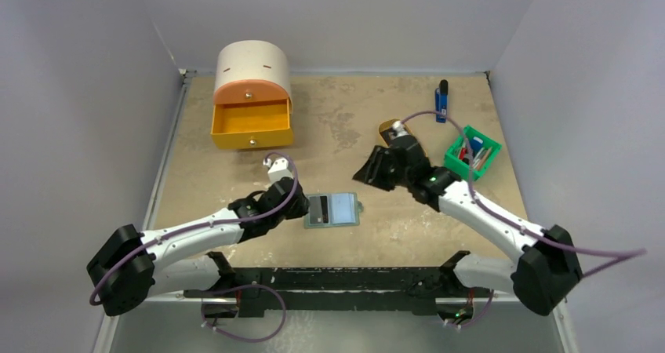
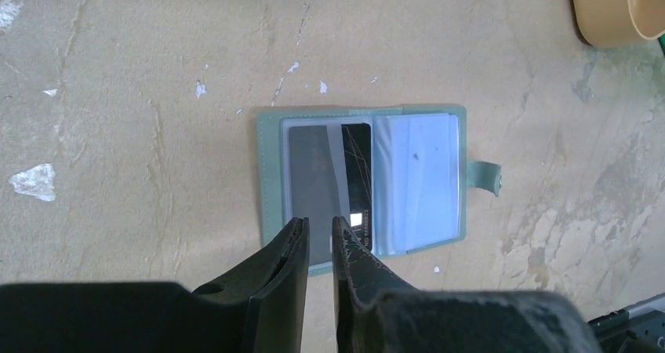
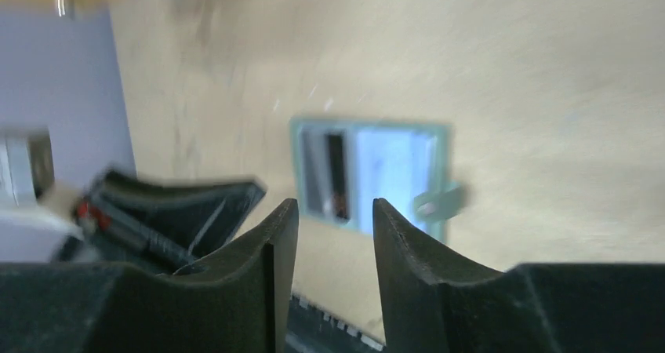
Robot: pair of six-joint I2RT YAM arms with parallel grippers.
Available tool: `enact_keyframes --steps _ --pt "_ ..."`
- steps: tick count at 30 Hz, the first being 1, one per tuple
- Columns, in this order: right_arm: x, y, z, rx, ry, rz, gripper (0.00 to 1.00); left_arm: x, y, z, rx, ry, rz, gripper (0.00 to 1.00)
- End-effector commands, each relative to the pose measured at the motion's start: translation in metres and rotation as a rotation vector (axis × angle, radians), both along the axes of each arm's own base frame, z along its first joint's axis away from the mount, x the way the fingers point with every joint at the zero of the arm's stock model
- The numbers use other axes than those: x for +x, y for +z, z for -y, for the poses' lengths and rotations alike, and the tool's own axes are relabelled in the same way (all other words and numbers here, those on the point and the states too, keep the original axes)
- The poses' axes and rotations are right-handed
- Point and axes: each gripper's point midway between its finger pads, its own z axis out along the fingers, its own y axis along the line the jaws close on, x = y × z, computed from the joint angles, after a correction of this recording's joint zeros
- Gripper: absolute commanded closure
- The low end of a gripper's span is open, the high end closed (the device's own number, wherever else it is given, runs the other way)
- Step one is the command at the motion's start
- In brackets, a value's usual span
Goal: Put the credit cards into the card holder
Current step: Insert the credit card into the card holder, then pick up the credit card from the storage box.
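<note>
The left gripper (image 2: 320, 231), jaws a slit apart, hovers just above the near edge of the open card holder (image 2: 416, 172) lying on the tabletop (image 2: 118, 94), not touching it, while a black credit card (image 2: 357, 172) sits in its left pocket and the right gripper (image 3: 333, 205) hovers released, empty.

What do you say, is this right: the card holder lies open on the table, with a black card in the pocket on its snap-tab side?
Not quite. The card holder does lie open on the table, but the black card sits in the pocket on the side away from the snap tab, not on the tab side. The left wrist view shows this most clearly.
</note>
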Motion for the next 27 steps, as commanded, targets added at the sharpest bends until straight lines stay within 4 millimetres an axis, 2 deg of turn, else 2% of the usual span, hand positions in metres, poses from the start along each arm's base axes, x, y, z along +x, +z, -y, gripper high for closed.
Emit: enact_keyframes --steps 1,4,6,8,10,12,14,19,27 --pt "0.042 0.003 0.082 -0.004 -0.280 0.008 0.55 0.008 0.022 0.013 -0.062 -0.025 0.050 0.83" --pt "0.071 0.014 0.120 0.021 -0.458 0.040 0.32 0.007 0.027 0.014 -0.089 -0.029 0.061 0.78" --pt "0.088 0.017 0.131 0.040 -0.531 0.044 0.24 0.006 0.028 0.012 -0.097 -0.024 0.065 0.75" --pt "0.104 0.015 0.141 0.041 -0.625 0.022 0.23 0.005 0.028 0.011 -0.096 -0.022 0.062 0.72" --pt "0.116 0.003 0.148 0.059 -0.725 -0.028 0.23 0.005 0.029 0.010 -0.093 -0.019 0.061 0.69" --pt "0.128 -0.004 0.152 0.076 -0.791 -0.033 0.24 0.004 0.029 0.007 -0.090 -0.012 0.058 0.60" --pt "0.138 -0.011 0.153 0.091 -0.831 -0.043 0.25 0.003 0.029 0.004 -0.086 0.003 0.058 0.57" --pt "0.163 -0.028 0.152 0.079 -0.877 -0.087 0.26 0.000 0.030 0.004 -0.104 -0.006 0.056 0.56" --pt "0.186 -0.055 0.155 0.109 -0.988 -0.120 0.30 -0.001 0.024 0.002 -0.101 0.004 0.044 0.58"
